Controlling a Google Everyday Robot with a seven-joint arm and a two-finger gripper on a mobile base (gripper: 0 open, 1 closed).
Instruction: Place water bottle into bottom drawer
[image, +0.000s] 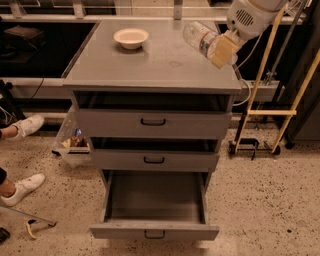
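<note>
Jaws clamped on the arm-side end of the water bottle (199, 36), the robot's gripper (223, 49) holds it tilted above the right rear corner of the bench (160, 65), well apart from the cream bowl (131, 37). Far below, the bottom drawer (125, 231) stands pulled out, its well open to the top. The clear, crinkly bottle is probably light and thin-walled, apt to buckle or slip under a hard squeeze. The stiffer neck or label band looks the safest hold.

Clear pale-labelled water bottle (199, 38) in tan hand (220, 50) above grey cabinet top (160, 62); grey bottom drawer (125, 233); cream bowl (131, 37).
</note>
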